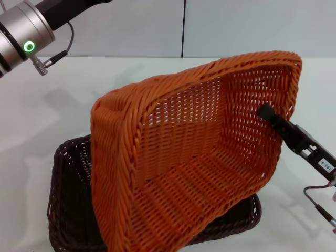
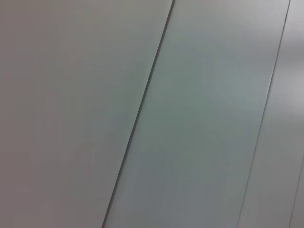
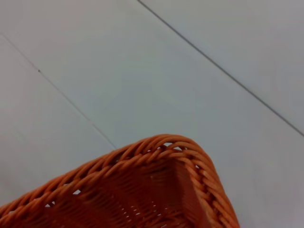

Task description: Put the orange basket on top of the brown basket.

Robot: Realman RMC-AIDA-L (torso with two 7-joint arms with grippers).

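Observation:
The orange basket is held tilted steeply, its open side facing me, above the brown basket, which sits on the white table at the lower left. My right gripper is shut on the orange basket's right wall, one black finger showing inside it. A corner of the orange basket's braided rim shows in the right wrist view. My left arm is raised at the upper left, away from both baskets; its gripper is out of view.
The white table runs back to a pale grey panelled wall. The left wrist view shows only wall panels. Cables hang under my right wrist at the right edge.

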